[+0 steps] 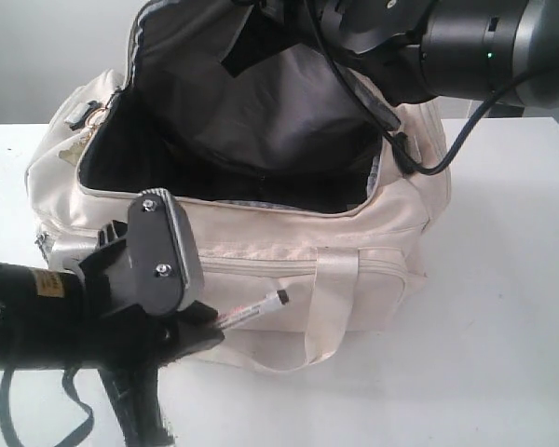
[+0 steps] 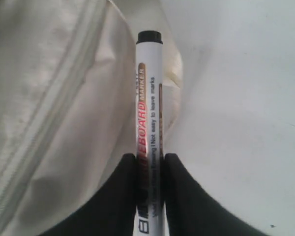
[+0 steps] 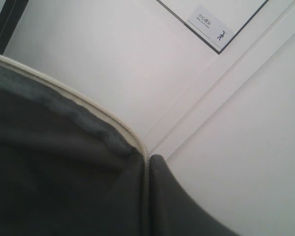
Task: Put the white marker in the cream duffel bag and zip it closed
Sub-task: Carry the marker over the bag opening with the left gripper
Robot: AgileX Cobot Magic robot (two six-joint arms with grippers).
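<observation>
The cream duffel bag [image 1: 391, 223] stands on the white table with its top wide open, showing dark grey lining. My left gripper [image 1: 210, 326] hovers low in front of the bag's front face, shut on the white marker [image 1: 256, 309]. The marker's black end points toward the front zip pocket. In the left wrist view the marker [image 2: 148, 98] sticks out from between the black fingers [image 2: 177, 196], beside the bag's fabric [image 2: 49, 98]. My right gripper [image 3: 146, 162] is shut on the raised flap's zipper edge [image 3: 113, 125], holding it up. Both arms show in the exterior view.
The white table [image 1: 512, 307] stretches to the right of the bag and in front of it. A black cable [image 1: 466, 140] loops from the right arm over the bag's right end. A strap handle [image 1: 331, 307] hangs down the front. A wall sign [image 3: 211, 22] shows behind.
</observation>
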